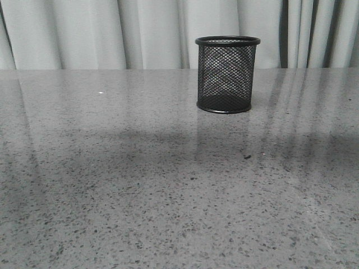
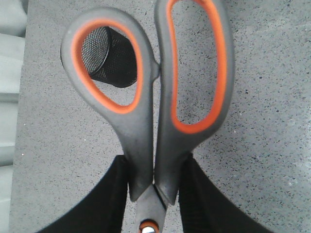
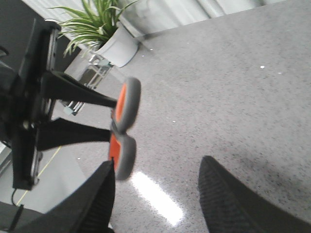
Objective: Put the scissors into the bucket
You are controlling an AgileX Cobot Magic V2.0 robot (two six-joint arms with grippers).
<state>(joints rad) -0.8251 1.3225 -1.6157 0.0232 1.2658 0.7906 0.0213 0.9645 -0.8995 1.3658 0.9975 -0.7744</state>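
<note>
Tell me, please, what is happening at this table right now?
The left claw is shut on the scissors, gripping them near the pivot with the handle loops pointing away from it, held above the table. The bucket stands upright on the table, with no scissors in it yet. The right claw is open and holds nothing.

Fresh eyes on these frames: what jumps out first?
The scissors, orange-lined handle loops filling the left wrist view, clamped near the pivot by the left gripper above the table. Next, the black mesh bucket, upright and alone toward the table's far edge. The right gripper is open and empty.
</note>
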